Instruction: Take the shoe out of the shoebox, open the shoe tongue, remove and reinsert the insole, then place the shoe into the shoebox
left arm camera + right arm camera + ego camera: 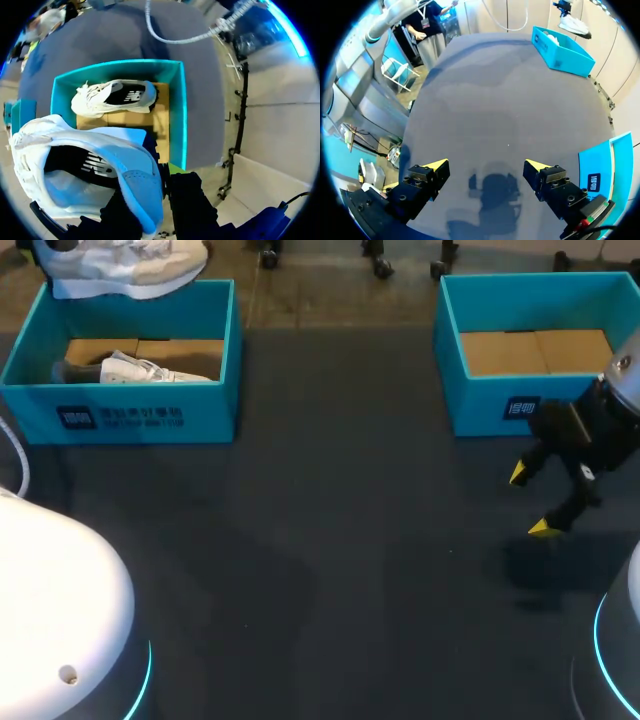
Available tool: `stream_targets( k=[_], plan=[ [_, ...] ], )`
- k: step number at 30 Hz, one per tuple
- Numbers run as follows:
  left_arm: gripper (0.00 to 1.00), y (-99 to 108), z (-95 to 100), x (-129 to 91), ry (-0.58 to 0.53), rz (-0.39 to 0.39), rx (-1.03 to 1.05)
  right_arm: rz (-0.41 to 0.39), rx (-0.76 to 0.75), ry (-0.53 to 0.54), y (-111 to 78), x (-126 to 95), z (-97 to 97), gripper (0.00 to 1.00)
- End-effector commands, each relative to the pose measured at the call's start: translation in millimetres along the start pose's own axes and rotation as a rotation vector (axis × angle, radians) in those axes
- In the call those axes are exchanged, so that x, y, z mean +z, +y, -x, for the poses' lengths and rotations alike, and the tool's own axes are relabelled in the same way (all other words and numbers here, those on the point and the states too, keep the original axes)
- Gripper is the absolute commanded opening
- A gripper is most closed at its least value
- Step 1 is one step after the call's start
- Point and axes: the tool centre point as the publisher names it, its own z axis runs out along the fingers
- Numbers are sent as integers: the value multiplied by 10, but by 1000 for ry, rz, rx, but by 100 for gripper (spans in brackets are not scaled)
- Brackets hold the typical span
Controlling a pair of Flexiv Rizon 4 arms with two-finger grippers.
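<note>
A white shoe (125,265) hangs above the left blue shoebox (120,415), at the far left of the table. In the left wrist view my left gripper (152,210) is shut on the heel end of this shoe (85,170), with the box (180,110) straight below. A second white shoe (150,370) stands upright inside that box, also seen at the box floor (112,97). My right gripper (530,502) hovers open and empty over the dark table, just in front of the right blue shoebox (500,405); its yellow fingertips (437,165) stand wide apart.
The right shoebox holds only its cardboard floor (535,350). A dark grey table (340,540) stretches between the two boxes. In the right wrist view the left box (562,45) sits far ahead, and a corner of the right box (597,175) is close beside the gripper.
</note>
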Motion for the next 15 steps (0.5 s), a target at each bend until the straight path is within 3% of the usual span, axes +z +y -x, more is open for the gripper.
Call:
stream_targets(
  k=[1, 15],
  plan=[
    [0, 22, -2, 61, 48, 25, -26, -3, 1, 0, 5, 10, 4, 100],
    [0, 52, -9, 596, 128, -12, -96, -3, 1, 0, 5, 10, 4, 100]
  ],
)
